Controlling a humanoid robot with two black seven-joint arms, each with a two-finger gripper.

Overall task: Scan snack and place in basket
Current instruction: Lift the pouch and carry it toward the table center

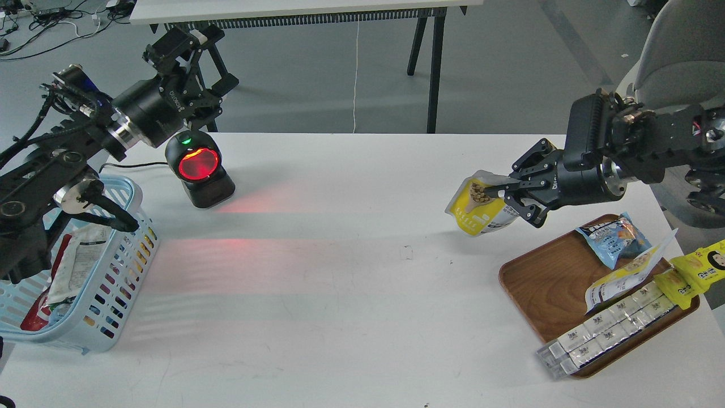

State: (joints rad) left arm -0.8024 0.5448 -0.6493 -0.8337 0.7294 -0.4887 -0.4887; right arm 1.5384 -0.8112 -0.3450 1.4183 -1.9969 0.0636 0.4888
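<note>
The snack is a small pouch with a white top and a yellow front showing beige beans. My right gripper is shut on its upper edge and holds it above the white table, left of the wooden tray. The light blue basket stands at the left table edge with several packets inside. My left gripper hangs empty above and behind the black scanner, its fingers spread apart. The scanner glows red and throws red light across the table.
A brown wooden tray at the right front holds a blue snack packet, another white-yellow pouch, yellow cartoon-face packets and a row of white boxes. A second table's legs stand behind.
</note>
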